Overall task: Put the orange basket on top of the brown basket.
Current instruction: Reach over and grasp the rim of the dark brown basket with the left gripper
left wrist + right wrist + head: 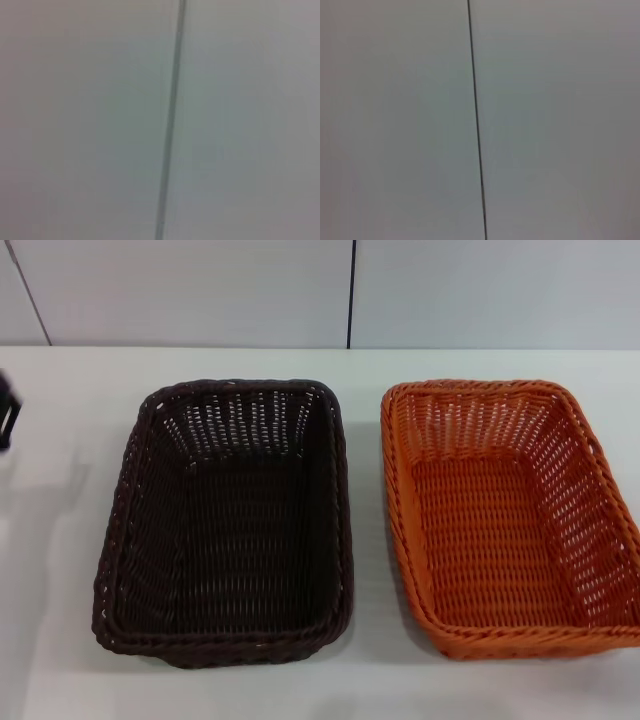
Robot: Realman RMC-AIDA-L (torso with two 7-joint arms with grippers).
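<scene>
Two baskets sit side by side on the white table [60,660], near but not touching. The brown basket [228,525] lies at about 9 o'clock from the orange basket [510,515], which sits at 3 o'clock of centre, its right edge cut by the frame. Both upright, empty. A dark piece of the left gripper [6,415] shows at the far 9 o'clock edge, well apart from the brown basket; open or closed, can't tell. Right gripper not visible. Both wrist views show only a pale wall with a dark seam [170,125].

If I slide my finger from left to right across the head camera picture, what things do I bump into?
A dark bit of the left gripper at the edge → the brown basket → a strip of white table → the orange basket.
</scene>
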